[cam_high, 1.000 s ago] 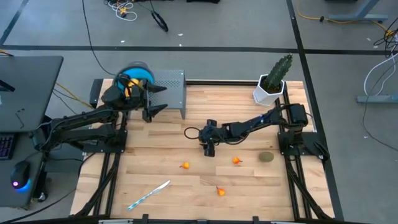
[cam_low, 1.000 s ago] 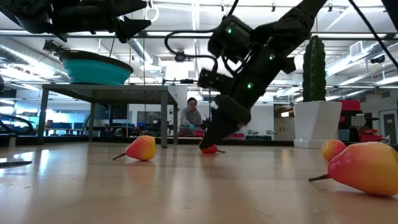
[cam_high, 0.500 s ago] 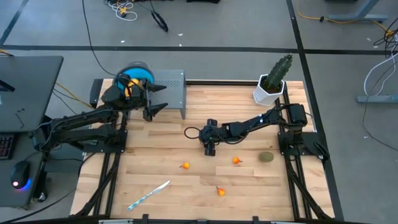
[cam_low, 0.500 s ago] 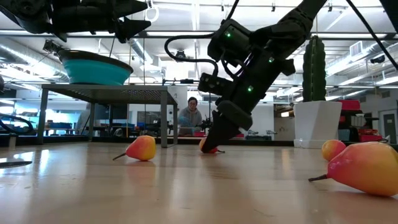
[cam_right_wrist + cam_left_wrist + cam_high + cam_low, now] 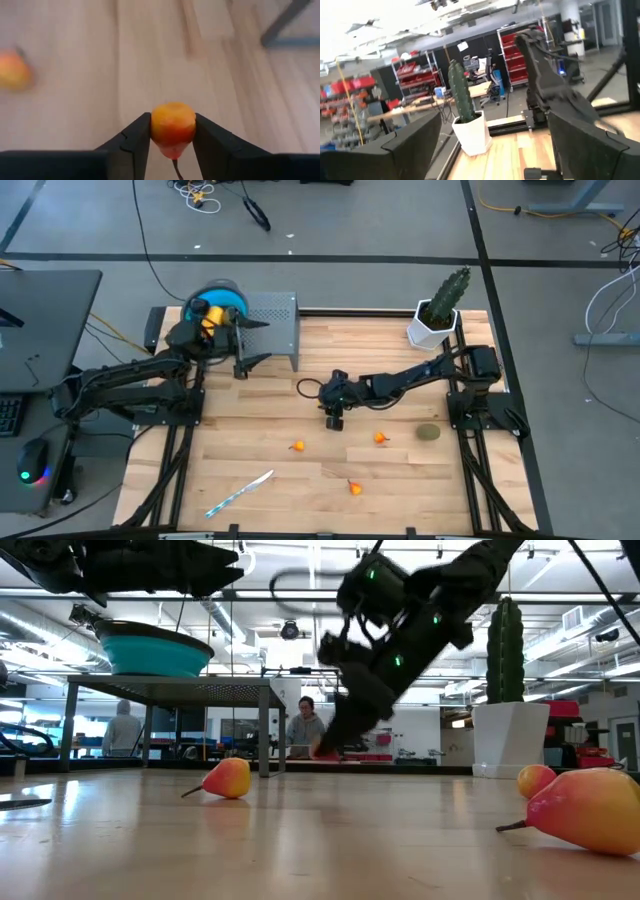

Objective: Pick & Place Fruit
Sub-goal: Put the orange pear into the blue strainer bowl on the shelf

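The right hand (image 5: 172, 142) is closed on a small orange-red fruit (image 5: 172, 124), pinched between its two dark fingers (image 5: 132, 142) with the stem hanging below; seen from table height the fruit looks just clear of the table (image 5: 400, 470), near its middle. The grip looks centred on the fruit's widest part, which is good, but such a round, smooth piece could squirt out if the squeeze eases, so the sensible thing is to hold pressure steady and rise straight up before travelling. The likely goal is the teal bowl (image 5: 150, 648) on the grey stand (image 5: 270, 315) at the far left corner; the carry should climb above the stand's edge first, then cross. The left hand (image 5: 247, 343) is moving, wide open, above that stand, so the path should skirt it. Other fruits (image 5: 297, 446) lie apart on the table, well out of the way.
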